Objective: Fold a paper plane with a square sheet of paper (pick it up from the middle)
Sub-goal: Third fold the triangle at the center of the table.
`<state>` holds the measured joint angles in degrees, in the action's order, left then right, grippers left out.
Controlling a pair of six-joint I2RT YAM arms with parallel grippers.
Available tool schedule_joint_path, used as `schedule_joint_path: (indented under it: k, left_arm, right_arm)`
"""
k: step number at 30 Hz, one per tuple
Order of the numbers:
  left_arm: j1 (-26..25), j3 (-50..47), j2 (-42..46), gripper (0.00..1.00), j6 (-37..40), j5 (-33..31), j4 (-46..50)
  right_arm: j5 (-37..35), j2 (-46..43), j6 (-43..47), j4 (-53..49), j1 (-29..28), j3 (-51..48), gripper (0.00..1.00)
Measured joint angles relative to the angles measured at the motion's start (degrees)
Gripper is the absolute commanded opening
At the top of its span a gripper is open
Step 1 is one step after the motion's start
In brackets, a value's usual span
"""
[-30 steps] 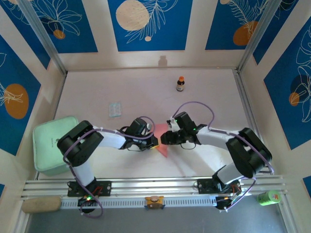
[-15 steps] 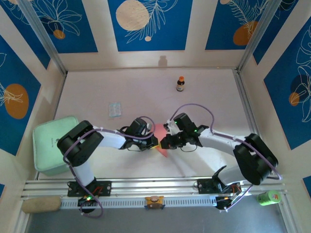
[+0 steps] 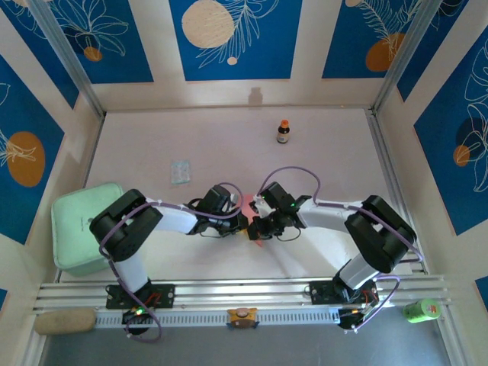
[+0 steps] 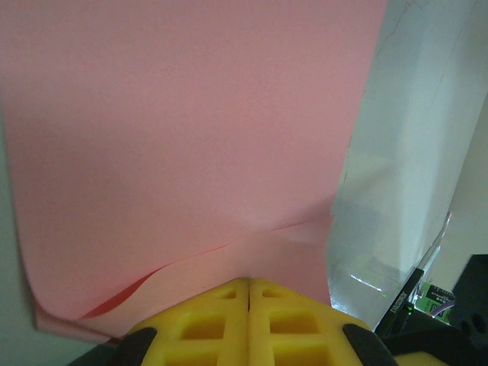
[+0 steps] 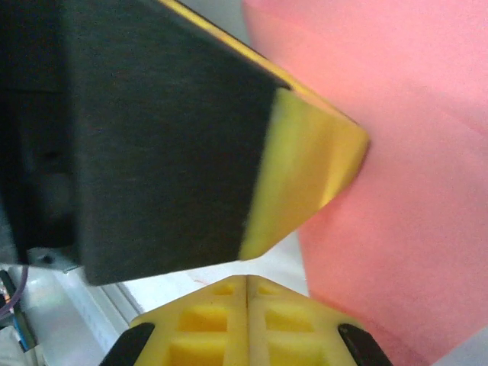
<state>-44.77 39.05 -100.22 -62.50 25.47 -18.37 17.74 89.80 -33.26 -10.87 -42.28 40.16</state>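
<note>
Square sheet of paper (image 3: 252, 204) rests on the table (image 3: 152, 137), well apart from the orange-capped bottle (image 3: 283, 132), on the side of the bottle toward the arm bases and slightly to its left. It looks already doubled over: in the left wrist view a second layer peeks out along one edge, and a corner curls up.

The left gripper (image 3: 242, 223) has its yellow pads pressed together. Small puckers in the pink run right into the tips, so we judge that it pinches the square sheet of paper at an edge. The right gripper (image 3: 257, 226) meets it almost tip to tip, on the same side of the bottle. Its pads are pressed together too, with bare table between them and the pink, so we take it to hold nothing.

We expect this paper to be very light and limp, and to crease readily. It should slide on the smooth top if pushed, and crumple or tear if dragged. The best hold is a thin pinch on an edge or fold line near the sheet's middle, with one gripper anchoring while the other presses.
</note>
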Motion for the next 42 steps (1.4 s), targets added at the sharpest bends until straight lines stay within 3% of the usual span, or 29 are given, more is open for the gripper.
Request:
schedule_joint_path:
  k: [10, 29, 37, 42]
  left_arm:
    - [0.0, 0.0, 0.0, 0.00, 0.0, 0.0, 0.0]
    - [0.0, -0.5, 0.0, 0.00, 0.0, 0.0, -0.9]
    - [0.0, -1.3, 0.0, 0.00, -0.2, 0.0, -2.6]
    - [-0.1, -1.5, 0.0, 0.00, -0.4, -0.1, -3.1]
  right_arm:
    - [-1.0, 0.6, -0.8, 0.1, -0.1, -2.5, 0.05]
    - [-2.3, -6.8, -7.3, 4.1, -0.1, -10.6, 0.05]
    - [-2.3, -13.7, -10.1, 1.8, 0.1, -14.6, 0.05]
    - [-1.0, -17.7, -10.2, -0.7, 0.8, -11.9, 0.05]
